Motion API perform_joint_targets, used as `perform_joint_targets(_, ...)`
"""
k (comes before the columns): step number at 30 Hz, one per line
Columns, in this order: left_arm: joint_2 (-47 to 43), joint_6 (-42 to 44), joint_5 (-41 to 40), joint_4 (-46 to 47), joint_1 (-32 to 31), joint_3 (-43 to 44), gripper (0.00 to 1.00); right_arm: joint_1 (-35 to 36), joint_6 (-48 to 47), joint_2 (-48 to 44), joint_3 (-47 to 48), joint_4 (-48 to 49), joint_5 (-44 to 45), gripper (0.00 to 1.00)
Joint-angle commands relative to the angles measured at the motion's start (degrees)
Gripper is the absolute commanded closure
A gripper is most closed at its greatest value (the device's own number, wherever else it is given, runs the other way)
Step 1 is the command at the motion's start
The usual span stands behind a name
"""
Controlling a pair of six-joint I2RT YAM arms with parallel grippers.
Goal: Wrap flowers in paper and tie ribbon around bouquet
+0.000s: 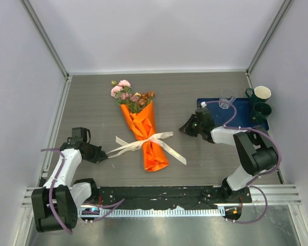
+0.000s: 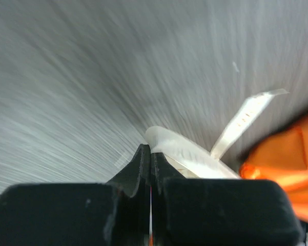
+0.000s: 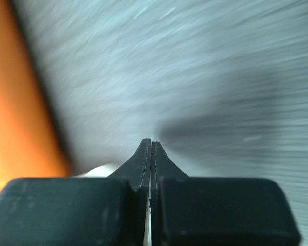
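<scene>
As left gripper (image 1: 105,155) pinches the flat cream-white ribbon (image 1: 127,147), right gripper (image 1: 183,128) closed on nothing, tug gently: orange paper-cone bouquet (image 1: 143,123) may slide.

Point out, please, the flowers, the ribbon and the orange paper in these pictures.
flowers (image 1: 128,95), top view, on the middle blooms.
ribbon (image 1: 151,140), top view, on its knot.
paper (image 1: 155,156), top view, on the cone's lower end.

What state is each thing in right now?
bouquet: wrapped, lying flat
ribbon: tied around bouquet, left tail stretched out
left fingers: shut on ribbon tail
right fingers: shut, empty
green mugs: upright on tray
clear glass: upright on tray
</scene>
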Motion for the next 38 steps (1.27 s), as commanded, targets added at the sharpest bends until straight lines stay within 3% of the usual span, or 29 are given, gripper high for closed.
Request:
perform_joint_targets(1,0.88,4.94,-14.37,-6.74,5.70,1.43,1.00,-8.20,-2.41,-2.55,-2.25,0.69,19.86,1.00)
perform_joint_targets(6,2.56,7.39,-13.06,-4.64,8.26,2.40,1.00,-9.44,-2.40,-4.14,-3.48,3.05,19.61,1.00)
perform_joint_targets(10,6.15,11.51,-7.26,-3.13,8.26,4.86,1.00,-8.22,-5.12,-6.32,-4.79,10.52,8.29,1.00)
perform_joint_targets(14,2.49,13.20,-5.93,-2.61,8.35,6.27,0.97,-3.65,-9.07,-13.35,-3.39,7.20,5.01,1.00)
perform_joint_targets(15,-0.58,12.68,-6.28,-2.78,8.26,6.79,0.87,-3.03,-10.04,-14.84,-2.09,4.41,3.87,1.00)
perform_joint_targets(16,-2.52,12.24,-6.63,-2.96,8.26,7.23,0.71,-2.76,-10.48,-15.47,-1.20,3.08,2.82,1.00)
perform_joint_targets(17,-4.02,12.15,-6.63,-2.87,8.35,7.76,0.26,-2.06,-11.01,-15.82,-0.50,1.67,1.50,0.99)
perform_joint_targets(18,-6.21,12.15,-6.98,-3.57,8.26,8.89,0.01,-1.53,-12.41,-16.78,1.60,-2.17,0.79,0.98)
perform_joint_targets(22,-9.12,15.47,-8.84,-8.84,8.17,20.11,0.00,2.50,-16.62,-22.48,8.02,-15.18,2.61,0.81)
perform_joint_targets(23,-9.48,17.92,-6.65,-9.11,8.17,22.16,0.00,3.21,-17.86,-23.98,9.77,-18.61,3.33,0.70)
perform_joint_targets(25,-10.09,19.61,-0.43,-7.19,7.82,26.37,0.00,4.18,-20.75,-26.88,17.41,-31.87,4.65,0.64)
perform_joint_targets(26,-10.27,19.88,6.48,-5.26,7.56,31.18,0.00,4.27,-21.81,-28.03,20.22,-36.09,5.70,0.59)
perform_joint_targets(28,-10.80,19.79,10.66,-2.88,4.49,37.35,0.00,4.27,-23.57,-30.93,27.96,-46.39,7.98,0.51)
perform_joint_targets(30,-9.84,20.23,13.31,-1.03,0.73,48.51,0.00,4.27,-26.91,-34.53,36.02,-54.28,9.75,0.36)
perform_joint_targets(32,-7.13,20.23,15.15,0.80,-1.66,55.37,0.00,4.27,-27.97,-36.12,42.28,-58.97,10.10,0.07)
perform_joint_targets(34,-6.23,16.47,19.28,7.89,-3.08,60.48,0.00,4.27,-28.68,-37.35,50.03,-62.50,8.52,0.05)
perform_joint_targets(38,-6.76,5.48,22.37,27.07,-4.31,59.71,0.00,4.27,-27.63,-35.78,64.86,-67.16,10.01,0.04)
